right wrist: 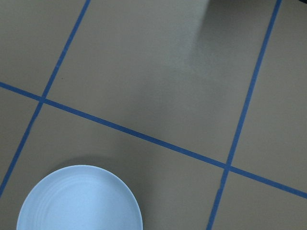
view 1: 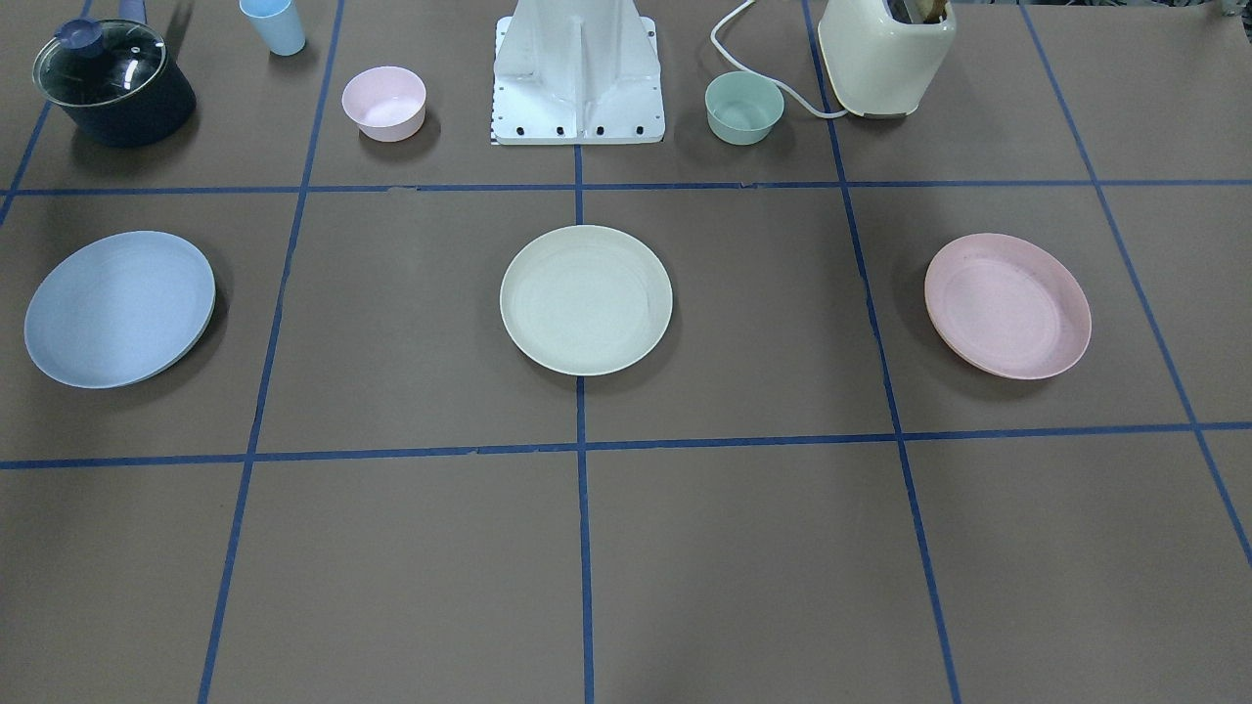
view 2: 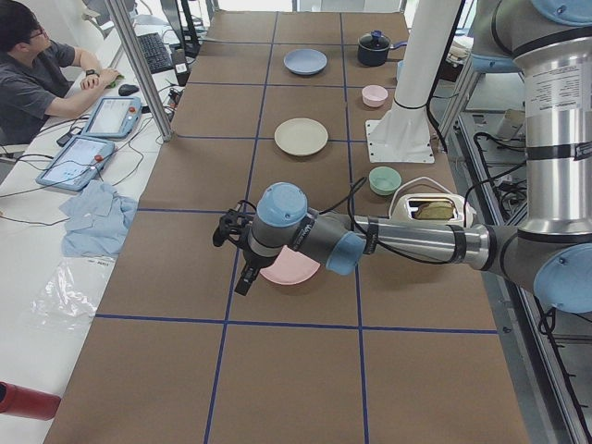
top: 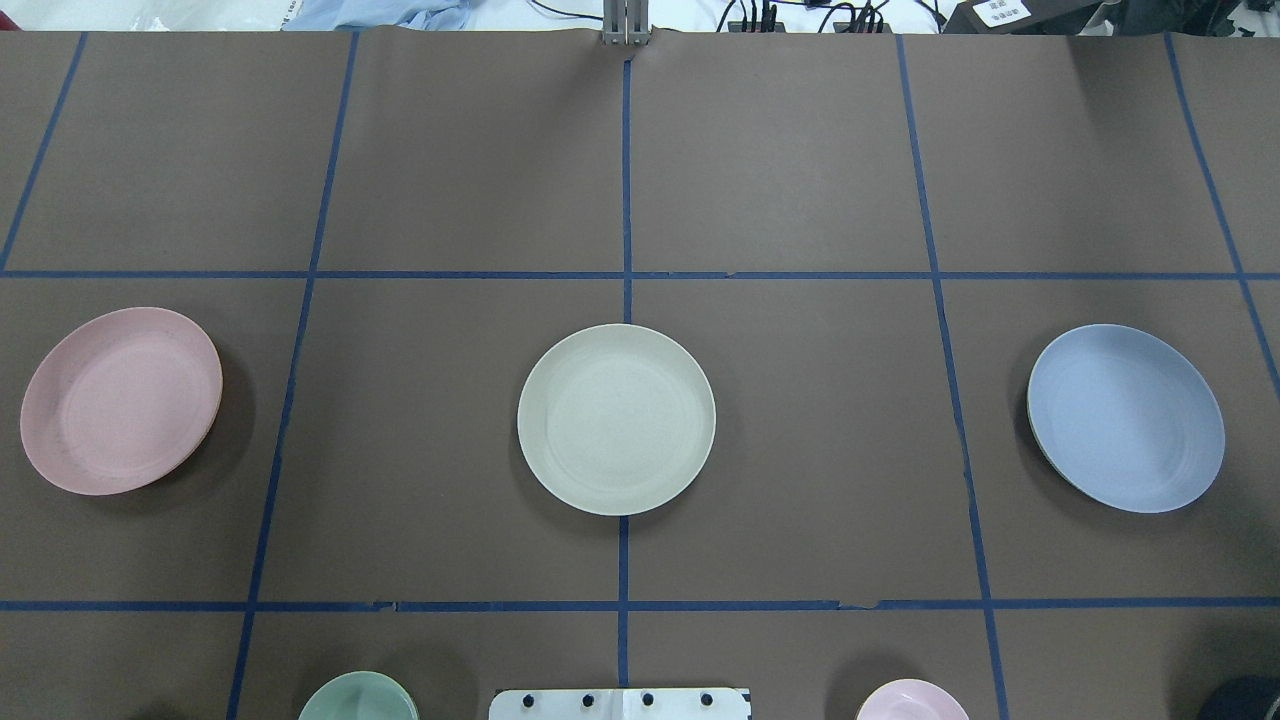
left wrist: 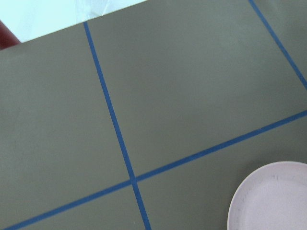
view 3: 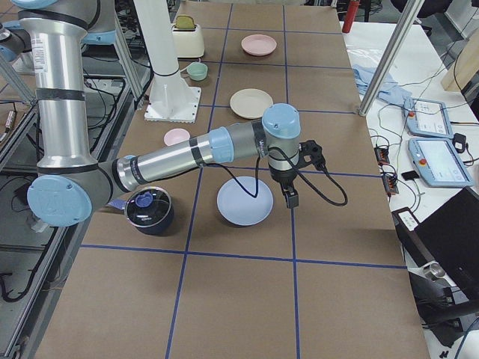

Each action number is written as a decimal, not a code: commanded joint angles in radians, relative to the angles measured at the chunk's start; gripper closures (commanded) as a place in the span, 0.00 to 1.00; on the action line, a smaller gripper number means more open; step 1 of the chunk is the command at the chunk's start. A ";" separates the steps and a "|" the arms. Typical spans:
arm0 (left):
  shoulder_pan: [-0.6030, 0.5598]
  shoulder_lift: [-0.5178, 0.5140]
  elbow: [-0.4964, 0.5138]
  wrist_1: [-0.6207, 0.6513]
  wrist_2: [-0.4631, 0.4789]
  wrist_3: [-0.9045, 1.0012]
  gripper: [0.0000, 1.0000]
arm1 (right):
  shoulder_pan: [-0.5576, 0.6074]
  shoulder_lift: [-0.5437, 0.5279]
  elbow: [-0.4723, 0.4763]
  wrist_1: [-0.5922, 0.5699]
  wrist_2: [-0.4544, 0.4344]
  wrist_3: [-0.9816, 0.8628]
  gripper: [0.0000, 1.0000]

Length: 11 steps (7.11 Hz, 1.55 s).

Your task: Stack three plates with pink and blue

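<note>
Three plates lie apart in a row on the brown table. The cream-white plate (view 1: 585, 299) is in the middle, also in the overhead view (top: 616, 418). The pale pink plate (top: 120, 400) lies on my left side, the light blue plate (top: 1126, 418) on my right. My left gripper (view 2: 246, 277) hangs high above the table, off to the side of the pink plate. My right gripper (view 3: 288, 198) hangs beside the blue plate (view 3: 244, 200). Both grippers show only in the side views, so I cannot tell whether they are open or shut. Neither holds a plate.
Near the robot base (view 1: 577, 78) stand a small pink bowl (view 1: 383, 103), a small green bowl (view 1: 744, 108), a cream toaster (view 1: 885, 54), a dark pot with a glass lid (view 1: 112, 83) and a blue cup (view 1: 274, 24). An operator (view 2: 37, 74) sits across the table.
</note>
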<state>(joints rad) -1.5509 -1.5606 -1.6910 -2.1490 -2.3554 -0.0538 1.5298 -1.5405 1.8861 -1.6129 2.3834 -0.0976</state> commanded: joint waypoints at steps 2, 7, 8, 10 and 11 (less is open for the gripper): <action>0.115 0.080 0.078 -0.233 0.005 -0.177 0.00 | -0.164 -0.006 -0.015 0.195 -0.093 0.305 0.00; 0.429 0.160 0.309 -0.807 0.238 -0.677 0.00 | -0.198 -0.015 -0.015 0.257 -0.110 0.375 0.00; 0.478 0.165 0.309 -0.818 0.289 -0.719 0.00 | -0.198 -0.015 -0.013 0.257 -0.110 0.375 0.00; 0.560 0.165 0.310 -0.816 0.352 -0.756 0.06 | -0.198 -0.016 -0.013 0.257 -0.110 0.375 0.00; 0.593 0.165 0.310 -0.816 0.375 -0.780 0.29 | -0.198 -0.016 -0.015 0.257 -0.110 0.375 0.00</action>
<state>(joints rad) -1.0049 -1.3966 -1.3811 -2.9640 -2.0136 -0.8032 1.3315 -1.5567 1.8727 -1.3560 2.2734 0.2776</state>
